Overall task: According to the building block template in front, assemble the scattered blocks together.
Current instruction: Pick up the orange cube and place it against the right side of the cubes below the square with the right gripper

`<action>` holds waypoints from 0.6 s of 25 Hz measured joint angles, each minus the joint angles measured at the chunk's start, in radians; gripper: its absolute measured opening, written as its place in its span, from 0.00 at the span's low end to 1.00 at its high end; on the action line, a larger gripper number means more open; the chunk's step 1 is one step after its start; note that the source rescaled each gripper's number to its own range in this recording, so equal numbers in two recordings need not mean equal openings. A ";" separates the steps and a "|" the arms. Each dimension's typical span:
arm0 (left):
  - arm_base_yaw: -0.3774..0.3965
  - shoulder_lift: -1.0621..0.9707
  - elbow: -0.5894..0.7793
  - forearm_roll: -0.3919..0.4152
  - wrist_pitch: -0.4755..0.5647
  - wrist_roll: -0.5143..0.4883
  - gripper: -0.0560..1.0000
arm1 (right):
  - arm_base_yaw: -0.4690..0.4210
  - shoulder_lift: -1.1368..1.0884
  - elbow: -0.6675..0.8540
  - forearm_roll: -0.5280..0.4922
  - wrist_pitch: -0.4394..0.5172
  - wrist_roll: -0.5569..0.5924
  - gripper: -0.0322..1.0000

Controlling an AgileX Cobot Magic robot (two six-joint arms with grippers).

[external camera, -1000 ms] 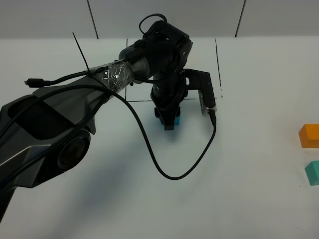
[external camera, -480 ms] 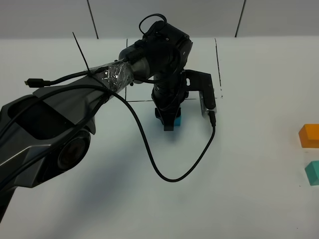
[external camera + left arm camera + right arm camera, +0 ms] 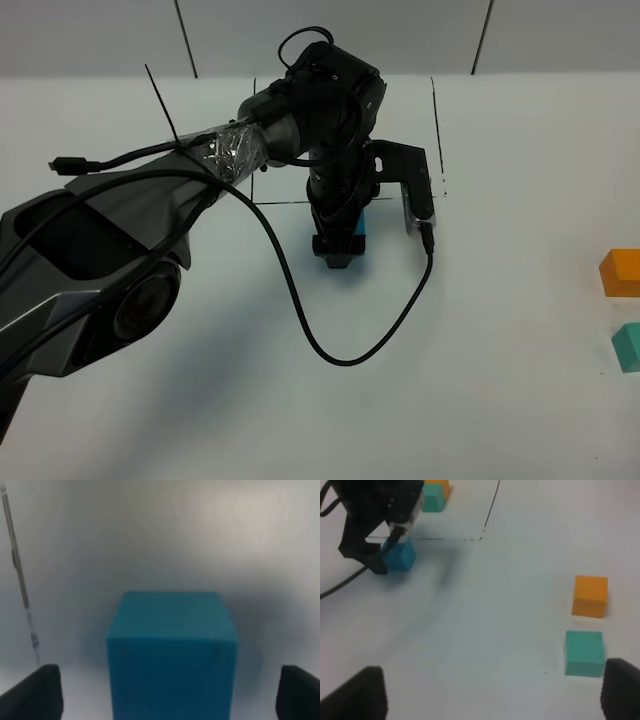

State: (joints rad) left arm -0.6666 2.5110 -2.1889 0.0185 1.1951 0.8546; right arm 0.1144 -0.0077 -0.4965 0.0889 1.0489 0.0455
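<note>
The sky-blue cube (image 3: pixel 357 224) sits on the white table just in front of the template's front line. My left gripper (image 3: pixel 338 245) stands over it, open, one finger on each side; the left wrist view shows the cube (image 3: pixel 172 655) between the spread fingertips (image 3: pixel 45 692). The template frame (image 3: pixel 437 130) is mostly hidden behind the left arm; its teal cube (image 3: pixel 432 500) and orange cube (image 3: pixel 442 487) show in the right wrist view. The loose orange cube (image 3: pixel 622 272) and teal-green cube (image 3: pixel 628 347) lie at the far right. My right gripper (image 3: pixel 495 697) is open and empty, near them (image 3: pixel 590 596) (image 3: pixel 584 653).
A black cable (image 3: pixel 330 350) loops from the left arm over the table in front of the blue cube. The left arm's body (image 3: pixel 90 270) covers the left side of the table.
My left gripper has opened: it was shut, empty, by the blue cube, and now its fingers stand apart with the cube resting on the table.
</note>
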 joint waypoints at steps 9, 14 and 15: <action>0.005 -0.214 0.001 -0.001 0.002 -0.261 1.00 | 0.000 0.000 0.000 0.000 0.000 0.001 0.84; 0.071 -0.372 0.119 0.000 0.000 -0.415 1.00 | 0.000 0.000 0.000 0.001 0.000 0.001 0.84; 0.093 -0.420 0.171 0.006 0.000 -0.428 1.00 | 0.000 0.000 0.000 0.001 0.000 0.001 0.84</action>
State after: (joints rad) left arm -0.5734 2.0913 -2.0183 0.0241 1.1954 0.4262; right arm 0.1144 -0.0077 -0.4965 0.0899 1.0489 0.0463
